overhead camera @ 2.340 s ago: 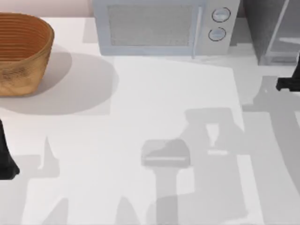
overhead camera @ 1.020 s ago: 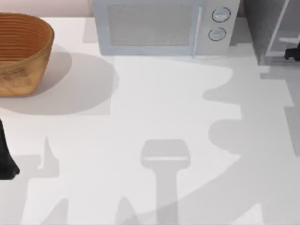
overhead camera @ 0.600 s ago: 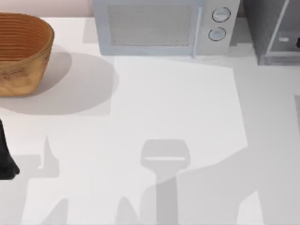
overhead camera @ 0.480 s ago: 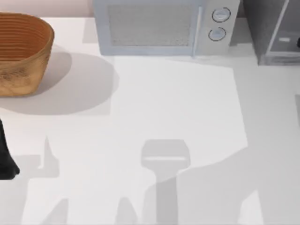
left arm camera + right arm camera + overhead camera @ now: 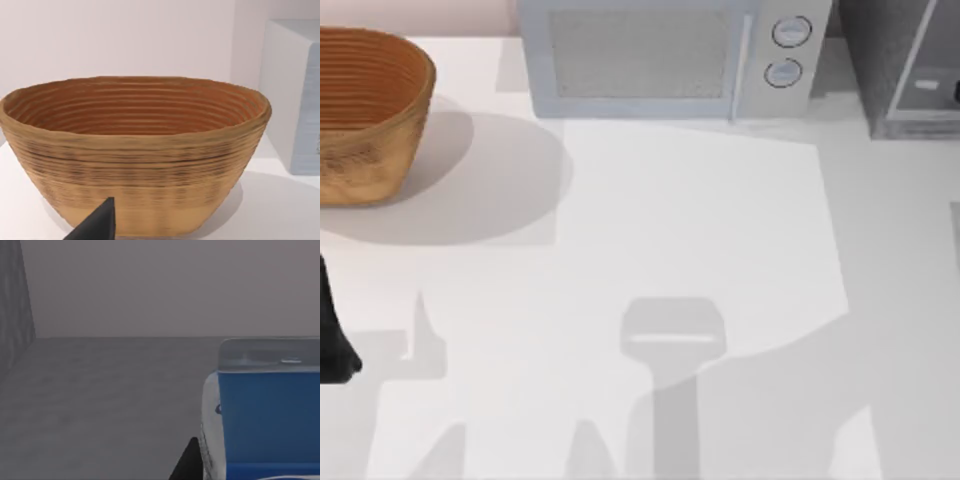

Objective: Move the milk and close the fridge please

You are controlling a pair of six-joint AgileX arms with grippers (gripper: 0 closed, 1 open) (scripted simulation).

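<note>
Inside the fridge (image 5: 905, 70), at the table's far right corner, the milk (image 5: 267, 415) is seen close before the right gripper (image 5: 192, 460), standing upright on the grey shelf, apparently because the gripper has reached in to take hold of it and move it. Whether it is gripped yet cannot be told. The right arm is reached deep into the fridge, beside the microwave (image 5: 665, 55). The left gripper (image 5: 97, 225) is parked at the table's left edge, facing the basket (image 5: 135, 155); its grip cannot be told either.
</note>
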